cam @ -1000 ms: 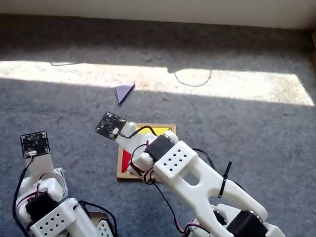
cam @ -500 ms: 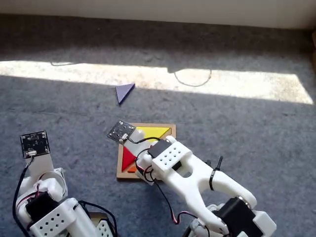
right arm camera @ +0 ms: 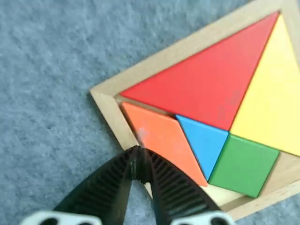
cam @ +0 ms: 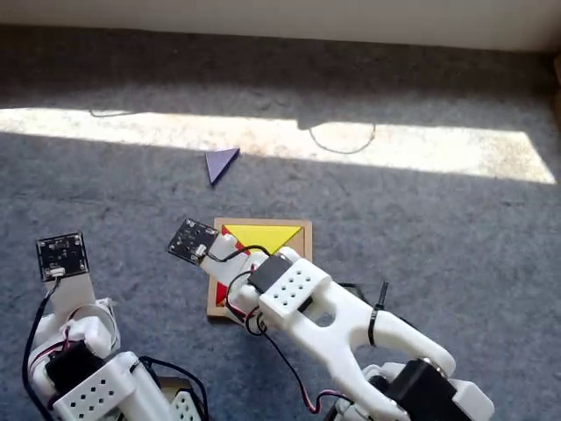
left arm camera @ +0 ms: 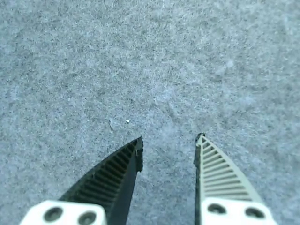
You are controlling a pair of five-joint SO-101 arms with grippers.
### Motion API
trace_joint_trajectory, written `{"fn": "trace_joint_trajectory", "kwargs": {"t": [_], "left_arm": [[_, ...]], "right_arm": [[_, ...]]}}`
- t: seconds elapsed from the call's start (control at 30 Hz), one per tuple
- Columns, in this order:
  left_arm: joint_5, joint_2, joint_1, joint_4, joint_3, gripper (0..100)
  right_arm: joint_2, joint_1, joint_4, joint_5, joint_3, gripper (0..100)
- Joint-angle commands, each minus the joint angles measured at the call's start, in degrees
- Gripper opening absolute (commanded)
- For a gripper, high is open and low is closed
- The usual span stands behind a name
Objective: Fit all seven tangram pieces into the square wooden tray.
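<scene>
Left wrist view has the left gripper (left arm camera: 168, 140) closest in, poised over bare grey carpet (left arm camera: 140, 56), jaws parted and nothing between them.

Next out, the right gripper (right arm camera: 142, 165) has its ribbed black jaws pressed together, empty, with the tips on or just above the orange parallelogram (right arm camera: 161, 140) at the rim of the wooden tray (right arm camera: 187, 49). In the high view this arm lies across the tray from five o'clock towards its nine o'clock edge.

Seated alongside are a large red triangle (right arm camera: 206, 79), a large yellow triangle (right arm camera: 269, 103), a small blue triangle (right arm camera: 206, 140) and a green square (right arm camera: 243, 164). All are flat, smooth-faced and crisp-edged, in pale wood. A strip of bare tray floor shows beside the square.

Farthest, at eleven o'clock from the tray, a purple triangle (cam: 221, 163) lies alone on the carpet.

It looks like the parallelogram is being tapped flush. Next would be fetching the purple piece, and a thin tile on fuzzy pile probably needs pinching by its edges.
</scene>
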Motion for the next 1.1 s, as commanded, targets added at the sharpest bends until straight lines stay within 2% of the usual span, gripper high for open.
{"fn": "trace_joint_trajectory", "kwargs": {"t": [0.0,0.23,0.5,0.67,0.97,1.07], "left_arm": [[0.2,-0.4,-0.5,-0.9,-0.2,19],[0.2,-0.4,-0.5,-0.9,-0.2,19],[0.2,-0.4,-0.5,-0.9,-0.2,19],[0.2,-0.4,-0.5,-0.9,-0.2,19],[0.2,-0.4,-0.5,-0.9,-0.2,19],[0.2,-0.4,-0.5,-0.9,-0.2,19]], "right_arm": [[-7.9,-1.4,-1.1,-0.6,-1.0,0.7],[-9.0,5.1,-1.6,-0.6,1.3,0.7],[3.9,4.0,-9.4,-0.6,3.9,0.7],[10.9,0.6,-11.5,-0.6,-0.1,0.7],[10.6,-1.3,-10.8,-0.6,-5.9,0.7],[5.3,-1.3,-6.1,-0.6,-6.1,0.7]]}}
